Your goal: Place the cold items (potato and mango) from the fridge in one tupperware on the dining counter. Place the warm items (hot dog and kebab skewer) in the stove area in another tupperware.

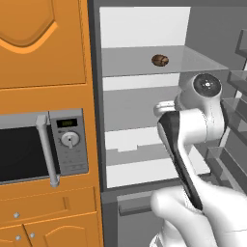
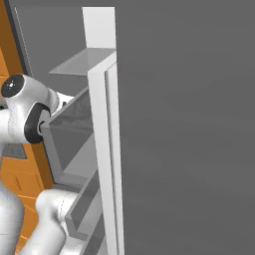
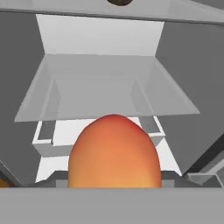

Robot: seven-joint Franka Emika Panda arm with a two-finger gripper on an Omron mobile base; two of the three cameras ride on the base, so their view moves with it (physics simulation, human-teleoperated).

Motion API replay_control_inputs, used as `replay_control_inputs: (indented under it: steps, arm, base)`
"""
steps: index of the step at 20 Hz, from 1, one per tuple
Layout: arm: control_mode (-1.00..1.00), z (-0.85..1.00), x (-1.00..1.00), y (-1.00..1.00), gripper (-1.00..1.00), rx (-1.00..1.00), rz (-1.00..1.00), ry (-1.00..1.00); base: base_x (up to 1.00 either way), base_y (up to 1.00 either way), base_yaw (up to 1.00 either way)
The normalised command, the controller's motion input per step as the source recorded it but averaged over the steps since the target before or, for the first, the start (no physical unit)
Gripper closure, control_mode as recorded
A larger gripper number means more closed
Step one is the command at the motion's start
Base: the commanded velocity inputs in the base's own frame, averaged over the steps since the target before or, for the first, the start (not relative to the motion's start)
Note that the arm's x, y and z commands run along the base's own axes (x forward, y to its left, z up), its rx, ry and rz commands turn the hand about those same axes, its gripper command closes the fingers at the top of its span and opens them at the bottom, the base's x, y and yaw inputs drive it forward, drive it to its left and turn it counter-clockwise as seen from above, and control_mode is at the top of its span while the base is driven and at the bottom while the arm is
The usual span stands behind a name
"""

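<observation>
Jaws state: closed on mango [image 3: 113,151], orange-red, smooth, egg-shaped, close at the hand, in front of open fridge [image 1: 144,120]. Potato [image 1: 159,60], brown, sits on fridge's upper glass shelf [image 1: 193,60].

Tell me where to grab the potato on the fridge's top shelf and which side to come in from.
Take the potato across its narrow middle, coming straight in through the open fridge front. It lies low and rounded on the glass shelf, wider than tall, so the fingers probably best close top to bottom.
</observation>
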Motion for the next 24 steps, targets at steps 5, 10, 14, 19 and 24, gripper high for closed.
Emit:
replay_control_inputs:
  steps: [5,10,14,19,24]
  arm:
    - [-1.0,0.03,-1.0,0.0,1.0,0.15,0.08,-0.06]
    - [-1.0,0.0,-0.16,0.0,1.0,-0.01,0.01,0.0]
    - [-1.0,-0.02,-0.07,0.03,1.0,-0.01,0.01,0.0]
    - [1.0,0.0,-0.11,0.01,1.0,-0.01,0.0,-0.04]
    - [1.0,0.0,0.0,0.0,1.0,0.0,0.0,0.0]
  base:
    - [0.0,0.0,0.0]
    - [0.0,0.0,0.0]
    - [0.0,0.0,0.0]
    - [-0.73,0.16,-0.03]
    - [-0.75,0.6,-0.26]
